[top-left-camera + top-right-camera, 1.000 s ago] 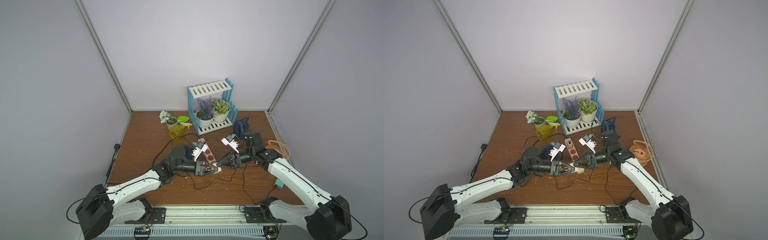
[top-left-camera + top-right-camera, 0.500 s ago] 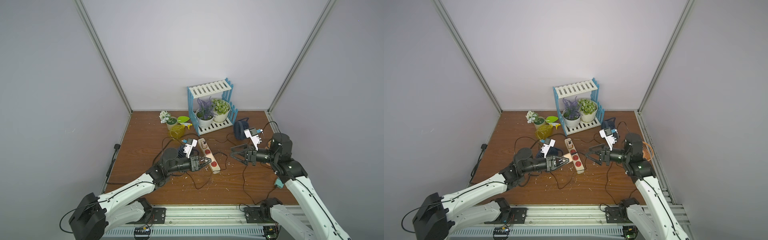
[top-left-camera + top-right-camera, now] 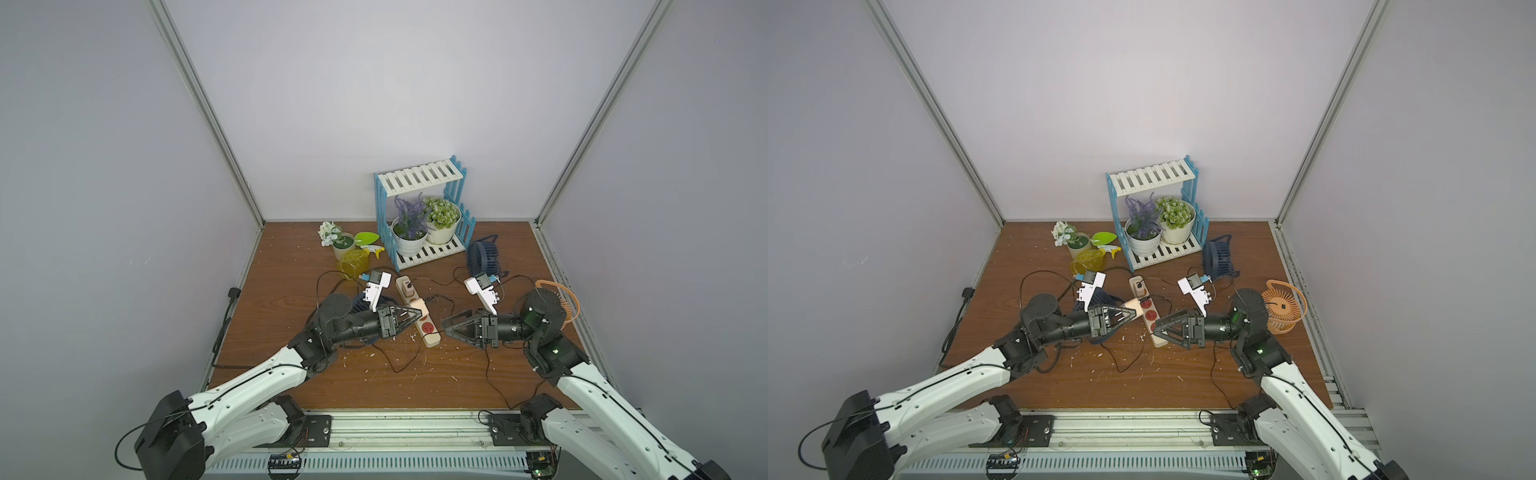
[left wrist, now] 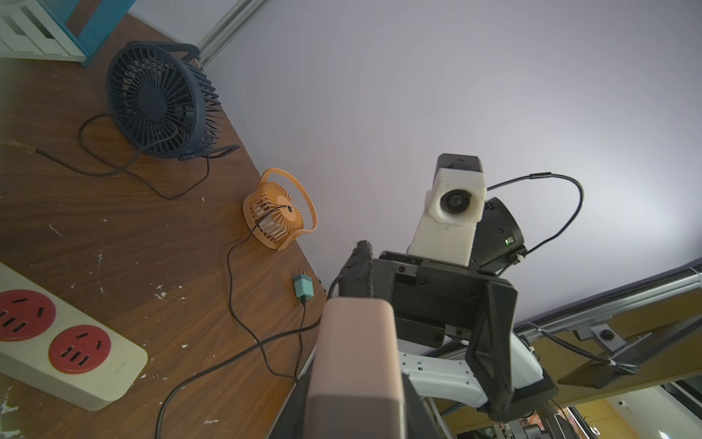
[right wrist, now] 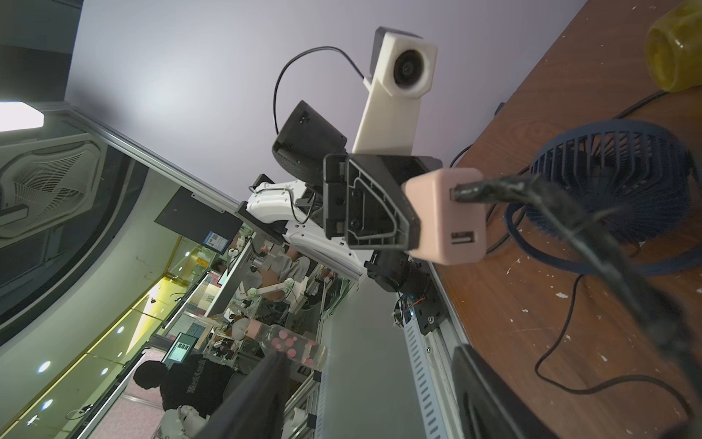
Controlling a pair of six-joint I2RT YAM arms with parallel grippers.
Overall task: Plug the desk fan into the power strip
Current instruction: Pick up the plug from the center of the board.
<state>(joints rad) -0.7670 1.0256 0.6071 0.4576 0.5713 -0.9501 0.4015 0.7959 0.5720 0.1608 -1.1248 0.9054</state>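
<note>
The cream power strip (image 3: 420,318) (image 3: 1147,312) lies mid-table with its red sockets up and also shows in the left wrist view (image 4: 60,342). My left gripper (image 3: 415,314) is shut on a pink plug adapter (image 3: 1133,306) (image 4: 357,361) (image 5: 444,216), held high above the strip's middle. A black cord leaves the adapter. A navy desk fan (image 5: 615,182) lies under my left arm. My right gripper (image 3: 444,327) (image 3: 1155,332) faces the left one by the strip's near end. It is open and its fingers (image 5: 247,395) hold nothing.
A second navy fan (image 3: 482,255) (image 4: 155,99) stands at the back right, and an orange fan (image 3: 1283,307) (image 4: 277,213) sits by the right edge with a teal plug (image 4: 302,287). A blue-white plant shelf (image 3: 419,216) and yellow bottle (image 3: 353,262) stand behind. Loose cords cross the wood.
My right gripper let go at the adapter, opened and drew back right, then returned to the strip's near end. The left gripper kept the adapter and shifted slightly farther along the strip.
</note>
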